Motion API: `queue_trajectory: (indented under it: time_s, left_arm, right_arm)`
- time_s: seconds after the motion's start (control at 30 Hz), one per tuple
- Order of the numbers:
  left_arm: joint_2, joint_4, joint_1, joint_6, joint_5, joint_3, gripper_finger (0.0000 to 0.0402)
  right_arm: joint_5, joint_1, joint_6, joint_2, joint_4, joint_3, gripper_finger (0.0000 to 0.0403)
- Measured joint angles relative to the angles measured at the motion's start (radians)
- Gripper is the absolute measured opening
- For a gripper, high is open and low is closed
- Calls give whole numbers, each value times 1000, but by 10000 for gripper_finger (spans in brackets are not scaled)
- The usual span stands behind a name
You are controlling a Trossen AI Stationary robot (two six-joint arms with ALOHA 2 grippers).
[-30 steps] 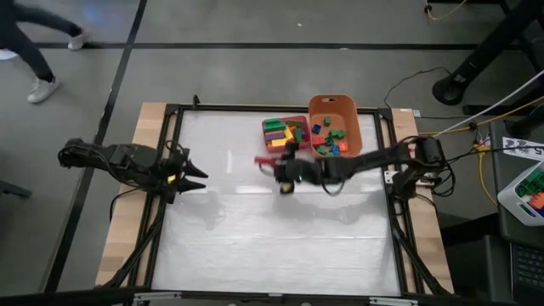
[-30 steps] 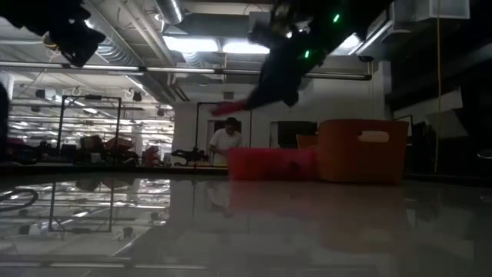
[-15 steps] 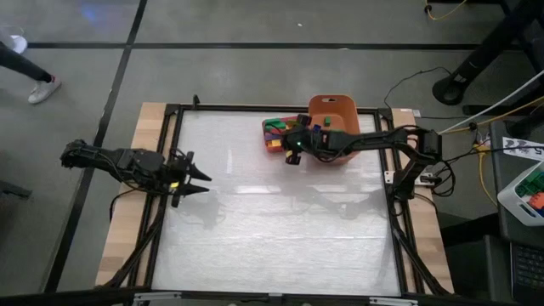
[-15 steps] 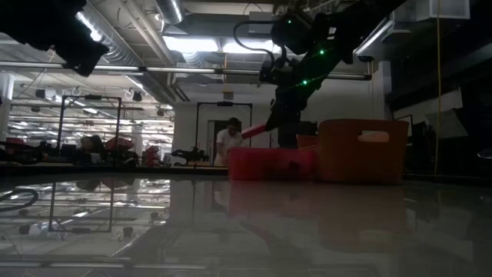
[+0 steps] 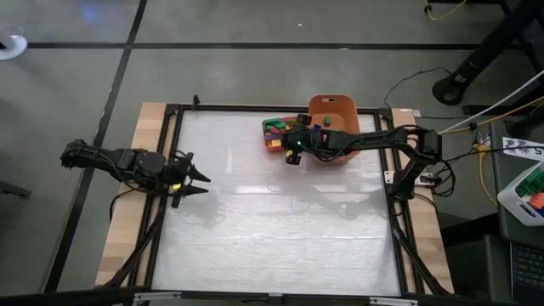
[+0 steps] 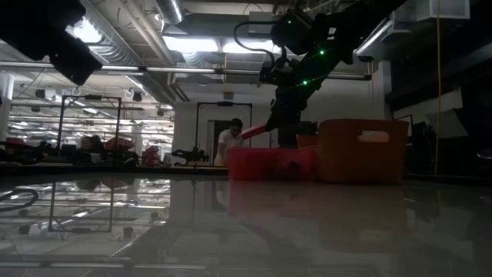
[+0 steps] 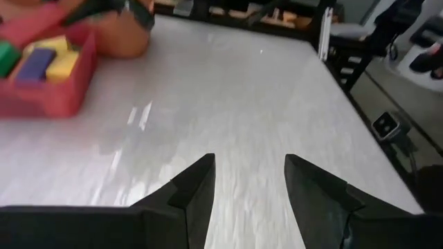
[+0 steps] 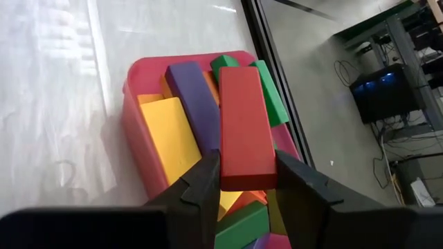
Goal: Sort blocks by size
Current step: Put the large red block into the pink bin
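- Right gripper: positioned above the pink tray at the far side of the table, beside the orange tub. Its two fingers are clamped on the near end of a long red block — the block extends forward from the jaws, over the tray contents.
- Pink tray contents, right wrist view: a yellow bar, a purple bar and a green bar lie side by side below the red block; further green and orange pieces show near the fingers.
- High view: the right gripper sits over the tray's edge nearest the tub, with the right arm reaching across the tub from the table's right side. Coloured blocks are visible in the uncovered part of the tray.
- Low view: the red block slants down from the right gripper toward the pink tray, which stands just beside the orange tub.
- Left gripper: waiting at the left side of the table, held above the surface — jaws parted, nothing between them.
- Left wrist view: bare table surface lies ahead of the fingers; the pink tray with a yellow and a purple bar is farther off.
- A person stands in the room behind the table.
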Motion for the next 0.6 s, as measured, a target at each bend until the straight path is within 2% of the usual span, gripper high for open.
queue_trajectory:
  time_s: [0.17, 0.27, 0.37, 0.43, 0.6]
  left_arm:
    - [0, -79, 0, -17, 0, 0, 162]
    - [0, -85, 0, -77, -1, 0, 162]
    - [2, -62, 0, -73, -21, 0, 162]
    - [2, -4, 0, -29, -58, -6, 162]
    - [7, 356, 0, 105, -89, -142, 162]
  right_arm:
    - [26, 1, 6, 0, 0, 0, 125]
    - [43, 1, 7, 0, 0, 0, 125]
    - [46, 1, -3, 0, 1, 0, 125]
    - [68, 1, -4, 0, 1, 0, 125]
    - [77, 1, -6, 0, 1, 0, 128]
